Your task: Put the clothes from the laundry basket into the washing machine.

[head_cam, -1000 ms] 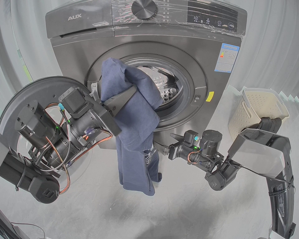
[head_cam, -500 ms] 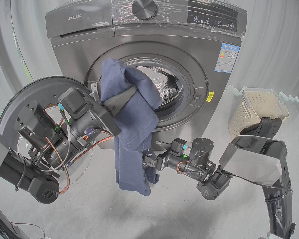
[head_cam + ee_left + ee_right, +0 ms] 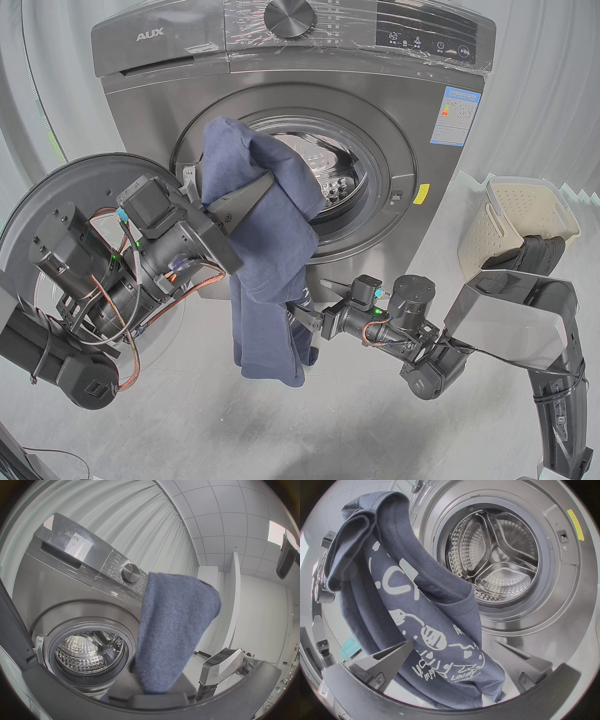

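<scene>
Right gripper (image 3: 306, 296) has moved in, one jaw tip hidden behind shirt (image 3: 269, 250)

The pale grey floor (image 3: 350, 425) fills the lower half of the frame. The washing machine (image 3: 156, 106) stands on it at upper centre, door swung open toward the left edge. The cream laundry basket (image 3: 481, 237) stands on the floor at centre right, just beside the machine.

The head camera looks down on the washing machine (image 3: 156, 106) from farther back, both wrist cameras tilt up at it from low and near — all share its drum (image 3: 334, 165) and the navy shirt (image 3: 269, 244).
</scene>
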Robot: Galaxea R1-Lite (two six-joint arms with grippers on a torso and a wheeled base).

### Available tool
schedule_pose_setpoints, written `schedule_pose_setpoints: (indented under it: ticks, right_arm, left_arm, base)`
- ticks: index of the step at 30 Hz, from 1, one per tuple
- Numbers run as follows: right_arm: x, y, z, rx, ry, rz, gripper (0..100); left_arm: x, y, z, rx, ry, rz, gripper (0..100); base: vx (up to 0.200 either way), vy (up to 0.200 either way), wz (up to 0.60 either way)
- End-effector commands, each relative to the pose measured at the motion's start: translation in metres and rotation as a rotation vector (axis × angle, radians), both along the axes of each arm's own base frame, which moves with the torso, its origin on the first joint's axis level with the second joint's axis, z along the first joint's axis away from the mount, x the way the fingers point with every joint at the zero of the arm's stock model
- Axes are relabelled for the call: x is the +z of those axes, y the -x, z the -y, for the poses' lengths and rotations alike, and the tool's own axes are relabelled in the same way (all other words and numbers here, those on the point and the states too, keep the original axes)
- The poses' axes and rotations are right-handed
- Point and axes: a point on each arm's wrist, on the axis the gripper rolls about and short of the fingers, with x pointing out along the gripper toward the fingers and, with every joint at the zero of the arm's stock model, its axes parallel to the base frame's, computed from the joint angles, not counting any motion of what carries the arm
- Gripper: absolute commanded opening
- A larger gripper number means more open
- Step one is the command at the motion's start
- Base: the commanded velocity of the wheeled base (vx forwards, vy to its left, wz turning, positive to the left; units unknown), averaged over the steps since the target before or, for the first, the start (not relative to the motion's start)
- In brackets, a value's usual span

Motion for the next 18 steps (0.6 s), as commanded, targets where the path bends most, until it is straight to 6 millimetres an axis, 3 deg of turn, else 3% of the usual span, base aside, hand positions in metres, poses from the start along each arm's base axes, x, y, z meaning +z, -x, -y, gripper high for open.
schedule_pose_setpoints:
  ticks: [1, 8, 14, 18]
  right_arm:
    - [0.001, 0.008, 0.024, -0.035, 0.018, -0.008, 100]
    - [0.008, -0.012, 0.054, -0.123, 0.020, 0.015, 100]
    - [0.018, -0.031, 0.042, -0.123, -0.001, 0.042, 100]
    - [0.007, -0.041, 0.028, -0.109, 0.009, 0.021, 100]
  left_arm:
    - [0.000, 0.000, 0.000, -0.002, 0.000, 0.000, 0]
    - [0.000, 0.000, 0.001, -0.002, 0.000, 0.000, 0]
    - [0.000, 0.001, 0.000, -0.003, -0.001, -0.001, 0]
    - [-0.002, 0.001, 0.000, -0.003, -0.003, -0.005, 0]
  base:
    - [0.000, 0.000, 0.00]
    - [0.000, 0.000, 0.00]
    - [0.000, 0.000, 0.00]
    - [0.000, 0.000, 0.00]
